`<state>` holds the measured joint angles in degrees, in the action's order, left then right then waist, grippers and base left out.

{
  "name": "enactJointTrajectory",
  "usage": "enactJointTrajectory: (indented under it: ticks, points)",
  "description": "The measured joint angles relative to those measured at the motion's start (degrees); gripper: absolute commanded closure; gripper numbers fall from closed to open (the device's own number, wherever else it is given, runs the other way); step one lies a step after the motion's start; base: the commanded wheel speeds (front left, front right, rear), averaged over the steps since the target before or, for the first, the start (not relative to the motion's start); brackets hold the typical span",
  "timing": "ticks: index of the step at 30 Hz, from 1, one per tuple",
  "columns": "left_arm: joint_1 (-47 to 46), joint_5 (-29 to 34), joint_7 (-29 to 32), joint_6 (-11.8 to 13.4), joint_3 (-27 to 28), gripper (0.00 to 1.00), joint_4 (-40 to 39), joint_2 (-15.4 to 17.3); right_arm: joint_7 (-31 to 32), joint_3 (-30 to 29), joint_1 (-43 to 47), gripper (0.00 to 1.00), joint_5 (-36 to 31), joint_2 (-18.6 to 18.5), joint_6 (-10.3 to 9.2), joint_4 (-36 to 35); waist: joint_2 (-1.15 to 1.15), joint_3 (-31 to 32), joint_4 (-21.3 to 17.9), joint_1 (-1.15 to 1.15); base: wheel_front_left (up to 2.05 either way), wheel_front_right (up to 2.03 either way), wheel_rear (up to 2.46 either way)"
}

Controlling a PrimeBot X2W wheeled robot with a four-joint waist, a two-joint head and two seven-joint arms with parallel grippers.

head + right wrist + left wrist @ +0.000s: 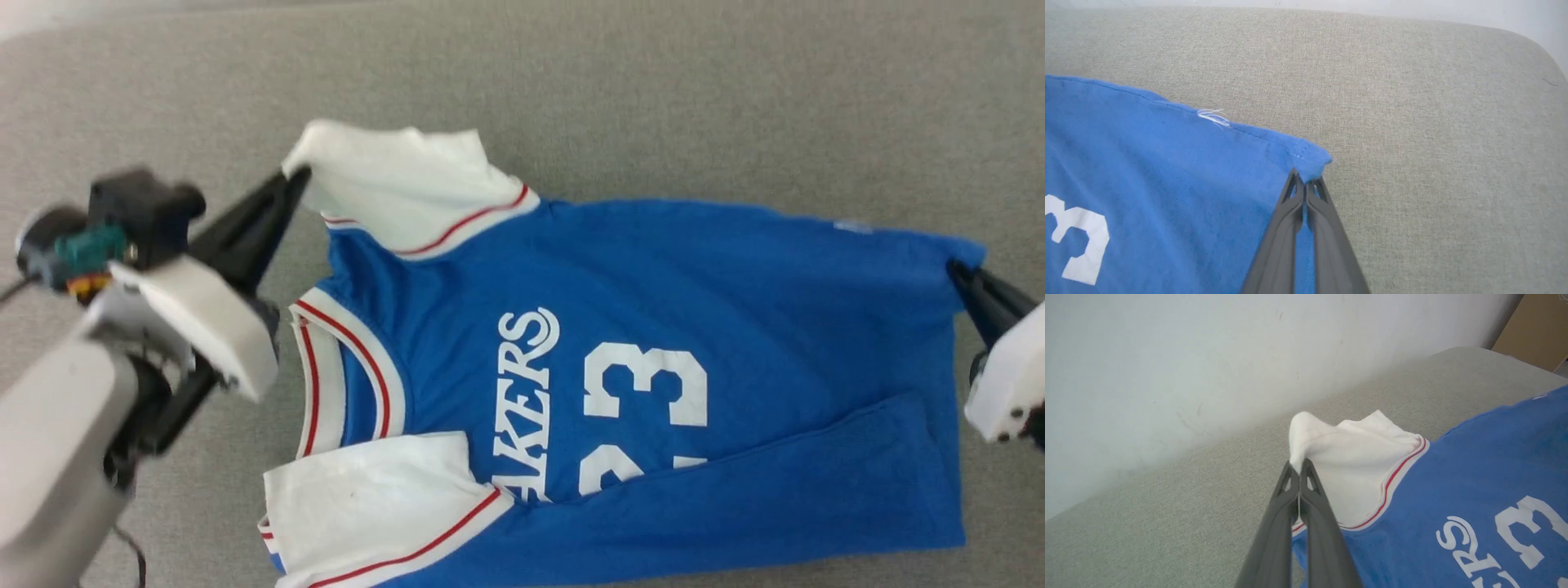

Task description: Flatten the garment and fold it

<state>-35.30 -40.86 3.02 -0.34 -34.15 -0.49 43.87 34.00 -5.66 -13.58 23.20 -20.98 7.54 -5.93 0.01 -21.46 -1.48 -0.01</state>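
Pinching one white sleeve, the left gripper (298, 173) was clamped tight on the cloth. Its two dark fingers were pressed together at the tips, and white fabric bunched into a peak just beyond them. Past that peak, in the left wrist view, the grey surface (1147, 522) ran up to a pale wall (1167, 355). The held far sleeve (400, 192) spread to the right of the tips and ended at a red-striped white band where the blue began. Right of this gripper and nearer the robot lay the red-striped neck trim (343, 367). Nearer again lay the near sleeve (367, 506), flat. That made two sleeves, one gripped and one lying free.

One shirt (694, 269) lay stretched between the two grippers, front up, with the neck toward the left gripper and the hem toward the right one. White letters and two white digits, a 2 and a 3, showed on the front. One long blue flap (775, 482) was folded over the side nearest the robot, hiding part of the 2 and the start of the lettering.

At the far right, the right gripper (957, 271) was closed on the far hem corner (1310, 159), with the blue cloth nipped at its joined tips. A few loose white threads (1212, 116) stuck out of the shirt's edge, left of those tips.
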Motion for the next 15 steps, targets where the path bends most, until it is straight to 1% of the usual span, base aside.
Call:
enactJointTrajectory:
  ticks: [1,3,6,7,8,9,11,12,13,15]
  points:
    - [3.4,-1.1,0.1,1.5,0.2,1.00,-3.1,1.2,-0.6,-0.4,2.2,1.00,0.5,0.2,0.00,-0.8,0.00,1.3,0.1,0.00,0.00,0.00,0.00]
    - [7.1,-2.3,0.1,3.1,0.5,1.00,-6.0,2.5,-1.1,-0.8,4.3,1.00,1.4,0.7,0.00,-1.5,0.00,2.5,0.3,0.00,0.00,0.00,0.00]
    - [12.5,-3.3,0.3,5.5,0.9,1.00,-9.4,4.7,-1.6,-1.2,7.4,1.00,2.0,1.2,0.00,-2.3,0.00,4.0,0.5,0.00,0.00,0.00,0.00]
    - [12.5,-3.3,0.3,5.5,0.9,1.00,-9.4,4.7,-1.6,-1.2,7.4,1.00,2.0,1.2,0.00,-2.3,0.00,4.0,0.5,0.00,0.00,0.00,0.00]
    - [16.1,-4.4,0.3,7.1,1.4,1.00,-11.0,6.2,-1.8,-1.5,9.2,1.00,2.7,1.6,0.00,-2.6,0.00,5.0,0.6,-0.01,0.00,0.00,0.00]
    - [17.8,-5.3,0.1,7.8,1.7,1.00,-11.7,6.7,-1.8,-1.6,10.1,1.00,2.9,1.8,0.00,-2.7,0.00,5.4,0.6,-0.01,0.00,0.00,0.00]
    - [21.3,-6.6,0.0,8.8,2.0,1.00,-13.0,7.8,-1.8,-2.0,11.6,1.00,3.8,2.0,0.00,-2.9,0.00,6.3,0.7,0.00,0.00,0.00,0.00]
    - [21.3,-6.6,0.0,8.8,2.0,1.00,-13.0,7.8,-1.8,-2.0,11.6,1.00,3.8,2.0,0.00,-2.9,0.00,6.3,0.7,0.00,0.00,0.00,0.00]
    - [24.5,-8.2,-0.1,9.8,2.4,1.00,-14.1,8.5,-1.8,-2.2,13.3,1.00,4.7,2.1,0.00,-3.3,0.00,7.0,0.8,-0.01,0.00,0.00,0.00]
    - [25.9,-8.9,-0.1,10.1,2.4,1.00,-14.6,8.9,-1.7,-2.5,14.2,1.00,5.0,2.2,0.00,-3.6,0.00,7.4,0.8,0.00,0.00,0.00,0.00]
